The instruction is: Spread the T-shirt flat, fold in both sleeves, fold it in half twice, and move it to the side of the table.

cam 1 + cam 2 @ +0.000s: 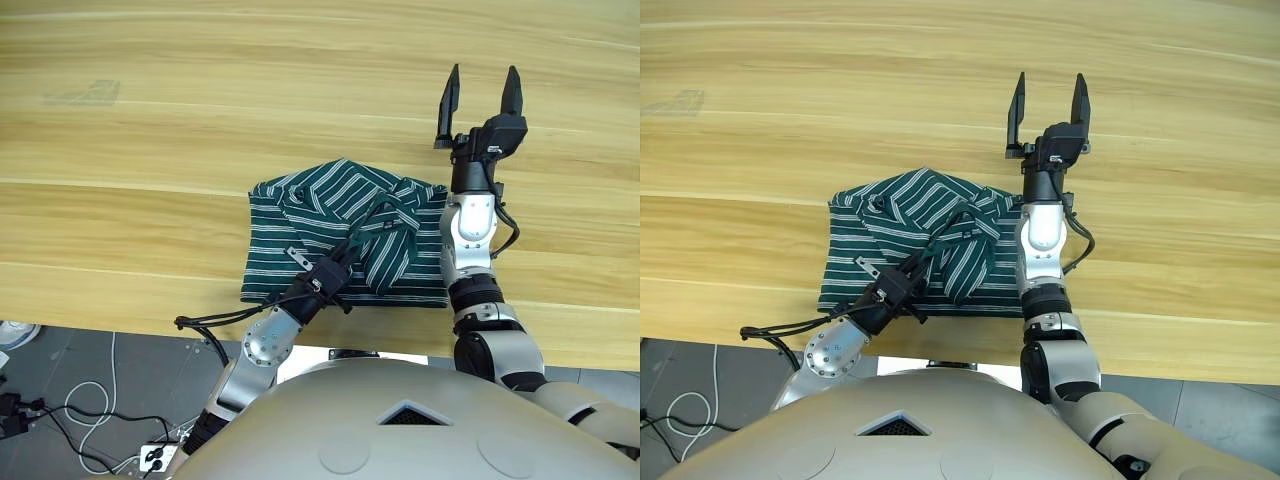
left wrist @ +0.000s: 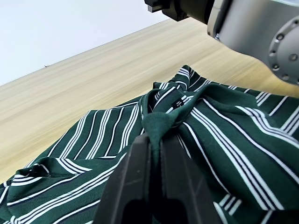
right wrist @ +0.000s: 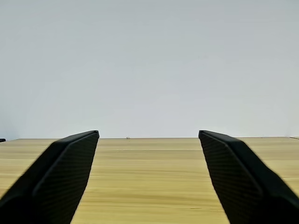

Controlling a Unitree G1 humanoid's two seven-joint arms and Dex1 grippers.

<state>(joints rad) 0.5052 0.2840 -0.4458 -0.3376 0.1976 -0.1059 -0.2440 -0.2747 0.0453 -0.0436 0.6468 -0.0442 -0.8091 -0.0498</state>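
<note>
The left gripper point(image 2: 155, 142) pinches a bunched fold mid T-shirt point(image 1: 300, 240), probably to spread it. Beside the T-shirt, the right gripper point(image 1: 481, 95) hovers with its fingers spread.

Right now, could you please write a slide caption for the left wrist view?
Left claw shut on a bunched fold of the green striped T-shirt lying on the wooden table.

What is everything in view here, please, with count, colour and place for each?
table: one, light wood, across the scene.
T-shirt: one, dark green with white stripes, bunched near the table's near edge.
cables: several, black and white, below the table's near edge, robot's left.
left gripper: one, black, shut on a fold of the T-shirt.
right gripper: one, black, open, above the table beyond the T-shirt's right side.
</note>
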